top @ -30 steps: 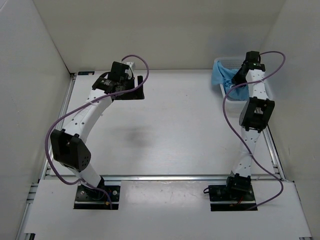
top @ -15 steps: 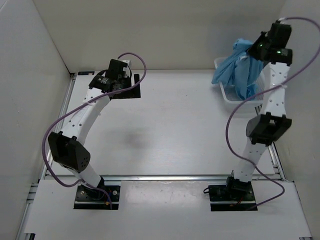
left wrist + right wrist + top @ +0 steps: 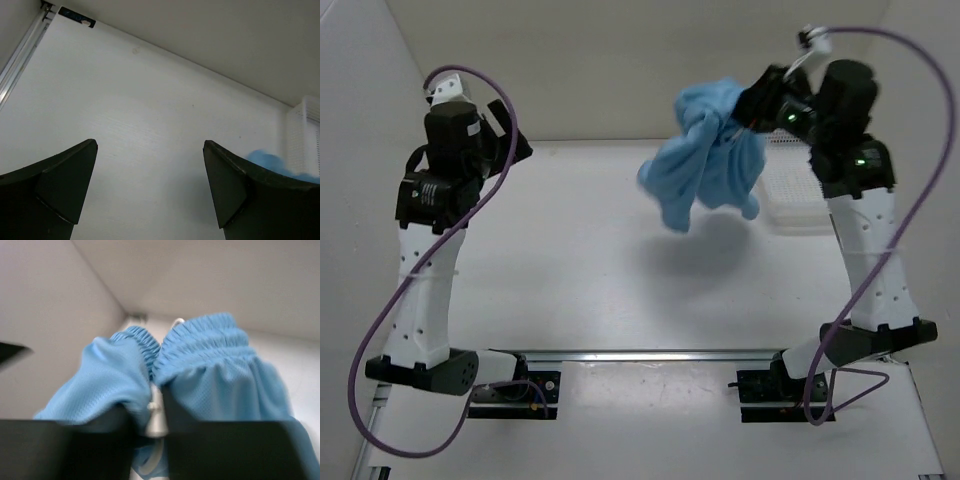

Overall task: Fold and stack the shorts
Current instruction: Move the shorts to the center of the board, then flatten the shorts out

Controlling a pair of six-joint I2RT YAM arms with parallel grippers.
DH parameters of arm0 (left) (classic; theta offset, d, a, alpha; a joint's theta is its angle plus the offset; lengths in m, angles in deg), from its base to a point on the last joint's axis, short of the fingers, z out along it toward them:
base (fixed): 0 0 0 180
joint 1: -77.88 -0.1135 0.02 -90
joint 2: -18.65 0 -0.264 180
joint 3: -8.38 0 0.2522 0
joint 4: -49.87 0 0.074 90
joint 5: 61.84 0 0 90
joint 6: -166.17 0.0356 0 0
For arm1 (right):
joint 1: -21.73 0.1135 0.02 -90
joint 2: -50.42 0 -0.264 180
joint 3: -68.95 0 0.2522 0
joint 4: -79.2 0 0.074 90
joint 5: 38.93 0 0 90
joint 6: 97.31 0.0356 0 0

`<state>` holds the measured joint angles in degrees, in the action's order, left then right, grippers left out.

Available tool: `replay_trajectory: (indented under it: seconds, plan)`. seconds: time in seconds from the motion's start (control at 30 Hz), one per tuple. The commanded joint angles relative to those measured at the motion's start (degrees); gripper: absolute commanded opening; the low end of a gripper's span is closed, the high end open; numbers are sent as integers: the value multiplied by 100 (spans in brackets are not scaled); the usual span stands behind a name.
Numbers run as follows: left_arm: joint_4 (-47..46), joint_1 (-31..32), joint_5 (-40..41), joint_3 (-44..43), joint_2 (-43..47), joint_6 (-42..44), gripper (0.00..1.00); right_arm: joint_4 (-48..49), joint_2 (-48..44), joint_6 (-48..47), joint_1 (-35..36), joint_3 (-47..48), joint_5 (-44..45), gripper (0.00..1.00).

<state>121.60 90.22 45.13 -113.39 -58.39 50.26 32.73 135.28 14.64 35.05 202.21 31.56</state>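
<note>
Shorts (image 3: 705, 160) bunched mid-air above table (image 3: 570, 260), R gripper (image 3: 150, 424) clamping waistband (image 3: 200, 342) prob., L gripper (image 3: 149, 146) spread wide, empty.

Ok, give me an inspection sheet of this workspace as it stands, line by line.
Surface: white table; only a shadow lies under the hanging cloth.
Job's things: shorts, light blue, bunched, hanging clear of the table by the waistband.
Clutter: white mesh basket at the far right; nothing else seen.
Grippers: right gripper shut on the shorts' waistband; left gripper open, empty, raised.
Cables: left purple cable and right purple cable loop off their arms, clear of the shorts.
Surroundings: white walls on three sides; metal rail along the near edge.
</note>
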Motion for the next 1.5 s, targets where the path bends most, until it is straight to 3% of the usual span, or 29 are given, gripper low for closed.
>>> replay_trajectory:
  seconds: [0.0, 0.03, 0.1, 0.17, 0.27, 0.37, 0.4, 0.43, 0.5, 0.6, 0.63, 0.67, 0.7, 0.77, 0.93, 1.07, 1.27, 1.3, 1.37, 1.4, 1.43, 1.47]
  plan:
    - [91, -126, -597, -89, 14, -107, 99, -166, 181, -209, 355, -1400, 420, 39]
    - [178, -126, -746, -89, -57, -29, 99, -166, 180, -209, 355, -1656, 569, 62]
    - [179, -126, -1300, 252, -57, 103, 99, -279, 180, -140, 268, -2139, 833, 88]
    - [179, -57, -1774, 681, -119, 218, 99, -429, 5, -86, 83, -2343, 1220, 94]
    - [75, 110, -2126, 1366, -180, 271, 98, -482, -373, -16, -84, -2765, 1562, 95]
    - [-172, 408, -2707, 2027, -102, 271, 76, -596, -707, -191, -84, -3213, 1705, 55]
    - [-173, 514, -2865, 2569, -32, 114, 56, -596, -829, -192, -84, -3475, 1705, 32]
    - [-347, 628, -2927, 2896, 65, 34, 49, -596, -883, -192, -84, -3634, 1391, 27]
    - [-462, 1048, -2980, 3877, 372, -403, 46, -596, -883, -244, 12, -3916, 1038, 24]
    - [-839, 1629, -3112, 4986, 611, -1402, 68, -596, -630, -244, 599, -4259, 976, 50]
    - [-954, 1753, -3112, 5200, 689, -1660, 73, -596, -489, -244, 732, -4260, 975, 55]
    - [-1077, 1859, -3173, 5402, 690, -1880, 91, -544, -183, -183, 881, -4190, 975, 56]
    - [-1261, 2017, -3174, 5735, 742, -2265, 94, -491, -24, -183, 1161, -4103, 975, 56]
    - [-1464, 2070, -3174, 6018, 743, -2506, 99, -438, 467, -183, 1435, -3813, 1062, 56]
    - [-2017, 2071, -3174, 6598, 392, -2909, 99, -297, 1506, -305, 2007, -3153, 975, 61]
    - [-2396, 2071, -3288, 6722, -39, -2981, 86, -297, 2305, -359, 2175, -2705, 923, 70]
    - [-2510, 2071, -3104, 6521, -399, -3034, 80, -245, 2886, -306, 2359, -2344, 922, 66]
    - [-2510, 2071, -3103, 6442, -496, -3034, 70, -245, 2948, -306, 2359, -2283, 922, 59]
    - [-2563, 2071, -3103, 6284, -786, -2964, 60, -245, 3124, -306, 2359, -2212, 922, 48]
    - [-2563, 2071, -3103, 6231, -882, -2885, 52, -245, 3124, -306, 2359, -2160, 922, 29]
    - [-2563, 2019, -3103, 6169, -979, -2815, 26, -245, 3185, -306, 2359, -2098, 922, 20]
    - [-2563, 1966, -3103, 6169, -1145, -2762, 18, -297, 3186, -306, 2359, -2098, 922, 14]
